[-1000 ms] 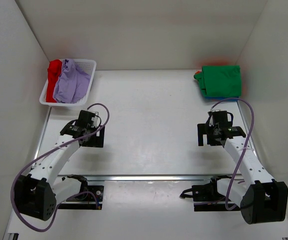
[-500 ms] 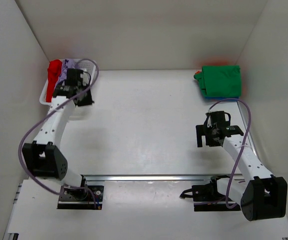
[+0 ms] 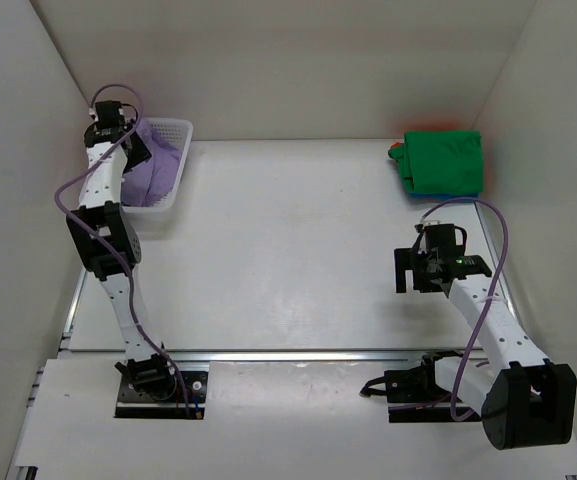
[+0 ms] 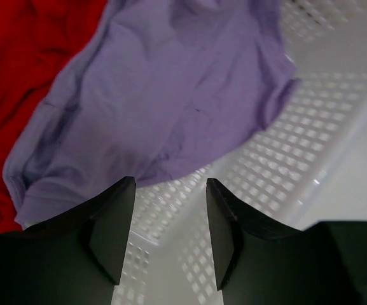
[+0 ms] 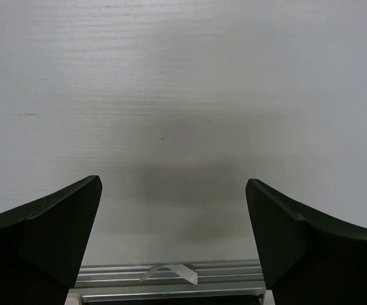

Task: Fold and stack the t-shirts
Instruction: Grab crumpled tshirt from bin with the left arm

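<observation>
Table (image 3: 298, 250) centre open; left end effector (image 4: 169, 190) parted over lavender t-shirt (image 4: 170, 82); right end effector (image 5: 173, 184) spread.

White all round here: the tabletop (image 3: 298, 240) is lying flat and pale, filling the middle of the overhead view, and three plain white walls are boxing it in. The far wall (image 3: 288, 70) is running straight across the back, the left wall (image 3: 18, 200) is rising along the left edge, and the right wall (image 3: 558, 150) is closing off the right. Soft, even light is falling across it all, leaving only faint grey shadows on the surface. Along the near edge a metal rail (image 3: 298, 354) is stretching left to right, and nearer still a white board (image 3: 288, 430) is filling the bottom. By the rail, a scrap of clear tape (image 5: 170, 274) is curling up.
</observation>
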Motion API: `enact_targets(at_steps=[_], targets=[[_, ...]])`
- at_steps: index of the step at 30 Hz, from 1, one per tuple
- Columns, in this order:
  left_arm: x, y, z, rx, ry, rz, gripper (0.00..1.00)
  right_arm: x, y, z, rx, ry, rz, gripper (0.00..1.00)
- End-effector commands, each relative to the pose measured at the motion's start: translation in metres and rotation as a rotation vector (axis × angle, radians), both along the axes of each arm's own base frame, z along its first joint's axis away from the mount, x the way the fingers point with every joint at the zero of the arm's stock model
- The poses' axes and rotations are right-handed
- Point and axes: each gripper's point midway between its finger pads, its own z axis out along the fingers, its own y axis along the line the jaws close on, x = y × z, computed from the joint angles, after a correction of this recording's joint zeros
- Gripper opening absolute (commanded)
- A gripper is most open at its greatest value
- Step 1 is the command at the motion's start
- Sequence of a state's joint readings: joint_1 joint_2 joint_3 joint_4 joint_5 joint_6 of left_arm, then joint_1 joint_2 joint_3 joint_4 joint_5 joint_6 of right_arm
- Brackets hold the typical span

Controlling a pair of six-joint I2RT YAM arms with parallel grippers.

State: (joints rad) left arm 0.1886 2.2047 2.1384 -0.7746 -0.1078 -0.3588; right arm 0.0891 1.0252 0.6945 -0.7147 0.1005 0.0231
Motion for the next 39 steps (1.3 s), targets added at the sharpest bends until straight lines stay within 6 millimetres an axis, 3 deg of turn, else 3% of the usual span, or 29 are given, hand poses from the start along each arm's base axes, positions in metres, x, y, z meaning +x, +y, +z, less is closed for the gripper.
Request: enact_targets(at_steps=[1, 4, 8, 9, 10, 16, 18, 20, 21, 22, 24, 27, 29, 30, 33, 34, 35, 36, 37, 38, 39], targets=[[0.01, 0.037, 0.034, 0.042, -0.116, 0.112, 0.6, 0.008, 0.001, 0.004, 0.013, -0.041, 0.006, 0.94], [0.014, 0.046, 0.026, 0.077, -0.099, 0.132, 0.61, 0.009, 0.002, 0.003, 0.011, -0.031, 0.009, 0.94], [0.012, 0.053, -0.01, 0.112, -0.017, 0.135, 0.67, 0.01, 0.0, 0.003, 0.009, -0.028, 0.004, 0.94], [0.011, 0.056, -0.009, 0.122, -0.016, 0.137, 0.68, 0.009, 0.0, 0.002, 0.012, -0.025, 0.002, 0.94], [0.009, 0.056, -0.026, 0.117, 0.017, 0.134, 0.7, 0.008, 0.0, 0.0, 0.015, -0.023, 0.003, 0.94], [0.008, 0.065, -0.053, 0.123, 0.091, 0.148, 0.7, 0.011, 0.0, 0.005, 0.034, -0.042, -0.004, 0.94], [0.006, 0.065, -0.059, 0.123, 0.121, 0.143, 0.63, 0.01, 0.0, 0.003, 0.068, -0.04, -0.02, 0.94], [0.009, 0.065, -0.061, 0.121, 0.122, 0.138, 0.44, 0.01, 0.003, 0.001, 0.108, -0.043, -0.025, 0.91], [0.008, 0.064, -0.059, 0.125, 0.125, 0.139, 0.17, 0.011, 0.004, 0.004, 0.103, -0.055, -0.019, 0.91], [0.007, 0.065, -0.06, 0.124, 0.133, 0.139, 0.0, 0.012, 0.003, 0.005, 0.096, -0.062, -0.016, 0.91], [0.01, 0.062, -0.053, 0.126, 0.119, 0.13, 0.0, 0.013, 0.002, 0.006, 0.092, -0.067, -0.021, 0.91], [0.017, 0.048, -0.013, 0.128, 0.039, 0.101, 0.0, 0.011, 0.003, 0.004, 0.093, -0.06, -0.013, 0.91], [0.022, 0.037, 0.04, 0.147, -0.082, 0.087, 0.0, 0.012, 0.004, 0.006, 0.093, -0.071, -0.014, 0.91], [0.024, 0.025, 0.056, 0.154, -0.118, 0.063, 0.0, 0.012, 0.006, 0.006, 0.094, -0.074, -0.005, 0.91], [0.012, -0.016, 0.165, 0.193, -0.352, -0.006, 0.0, 0.01, 0.004, 0.007, 0.097, -0.088, -0.018, 0.9], [0.01, -0.028, 0.19, 0.192, -0.421, -0.04, 0.0, 0.011, 0.004, 0.01, 0.096, -0.1, -0.017, 0.9], [-0.001, -0.058, 0.227, 0.173, -0.517, -0.121, 0.0, 0.012, 0.003, 0.011, 0.097, -0.109, -0.018, 0.9], [-0.016, -0.09, 0.251, 0.158, -0.572, -0.198, 0.0, 0.01, 0.005, 0.009, 0.099, -0.106, -0.018, 0.9], [-0.023, -0.135, 0.272, 0.133, -0.638, -0.316, 0.0, 0.012, 0.0, 0.013, 0.081, -0.126, -0.032, 0.91], [-0.04, -0.155, 0.292, 0.14, -0.678, -0.376, 0.0, 0.012, 0.001, 0.015, 0.078, -0.139, -0.033, 0.9], [-0.059, -0.195, 0.313, 0.128, -0.726, -0.461, 0.0, 0.012, -0.001, 0.015, 0.077, -0.136, -0.04, 0.9]])
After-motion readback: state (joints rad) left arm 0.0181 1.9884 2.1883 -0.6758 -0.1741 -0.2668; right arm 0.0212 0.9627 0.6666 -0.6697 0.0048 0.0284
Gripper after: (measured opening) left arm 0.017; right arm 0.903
